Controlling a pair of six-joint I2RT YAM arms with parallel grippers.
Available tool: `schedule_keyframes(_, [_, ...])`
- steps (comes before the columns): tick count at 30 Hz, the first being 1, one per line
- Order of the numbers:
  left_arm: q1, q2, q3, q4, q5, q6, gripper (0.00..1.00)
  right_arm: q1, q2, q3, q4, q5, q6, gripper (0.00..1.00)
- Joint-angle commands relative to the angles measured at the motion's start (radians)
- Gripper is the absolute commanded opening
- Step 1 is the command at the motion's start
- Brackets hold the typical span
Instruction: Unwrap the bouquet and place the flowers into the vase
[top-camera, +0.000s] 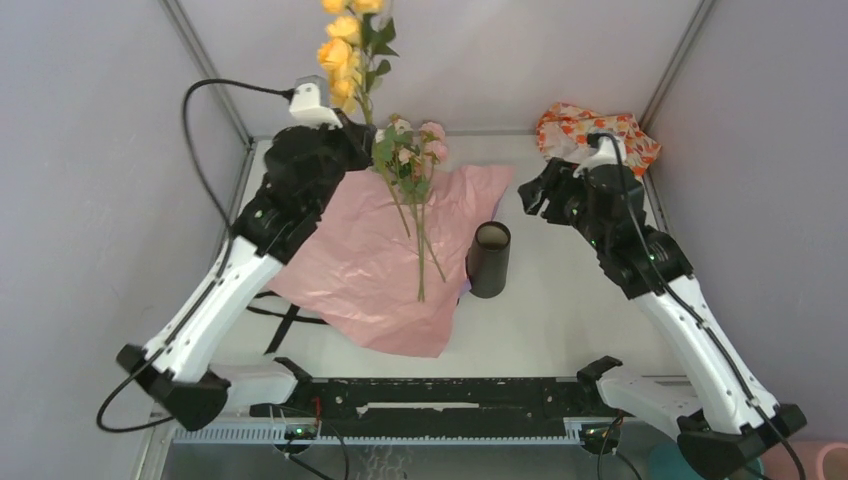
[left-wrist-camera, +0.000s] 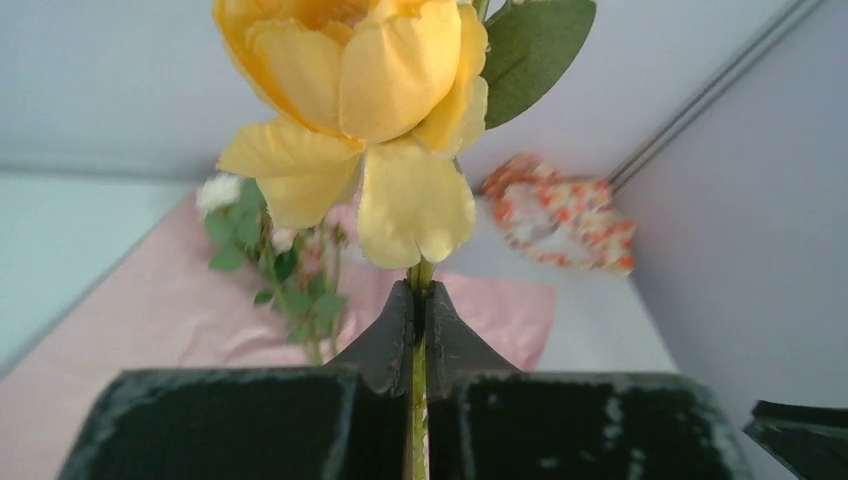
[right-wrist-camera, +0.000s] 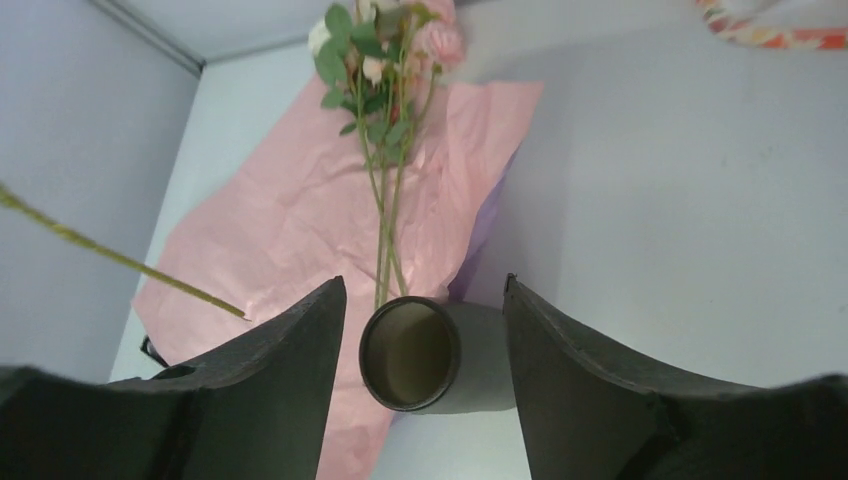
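Pink wrapping paper (top-camera: 380, 270) was matt and crinkled. Black vase (top-camera: 489, 262) was matt outside, pale and dull inside. Petals of yellow rose (left-wrist-camera: 350, 110) looked like soft matt fabric. Fingers of left gripper (left-wrist-camera: 418, 300) were matt black, slightly grainy plastic. White table (top-camera: 570, 310) was smooth, matt.

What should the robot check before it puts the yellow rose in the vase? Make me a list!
1. Left pincer shut on the stem of the yellow rose: ok.
2. Vase standing upright: ok.
3. Vase mouth free, nothing inside: ok.
4. Right pincer open and not touching the vase: ok.
5. Stem's bottom end lined up over the vase mouth: not ok, it hangs off to one side.
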Motion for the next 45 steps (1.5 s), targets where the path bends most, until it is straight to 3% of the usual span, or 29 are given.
schedule_keyframes(1, [-0.055, -0.16, -0.062, 0.262, 0.036, 0.122, 0.0, -0.005, -0.083, 0.007, 0.018, 0.141, 0.039, 0.7])
schedule_keyframes(6, [-0.138, -0.222, -0.125, 0.473, 0.113, 0.19, 0.0, -0.005, -0.17, -0.037, 0.037, 0.201, 0.067, 0.73])
schedule_keyframes(13, [-0.229, -0.111, -0.081, 0.596, 0.141, 0.248, 0.0, -0.007, -0.24, -0.061, 0.032, 0.249, 0.085, 0.74])
schedule_keyframes(20, [-0.259, -0.018, -0.043, 0.621, 0.15, 0.221, 0.0, -0.01, -0.284, -0.069, 0.015, 0.295, 0.07, 0.75])
schedule_keyframes(31, [-0.291, -0.013, -0.039, 0.631, 0.16, 0.186, 0.0, -0.016, -0.294, -0.095, 0.035, 0.284, 0.076, 0.75])
schedule_keyframes(45, [-0.327, 0.009, -0.136, 0.655, 0.183, 0.096, 0.0, -0.02, -0.288, -0.097, 0.034, 0.267, 0.08, 0.75])
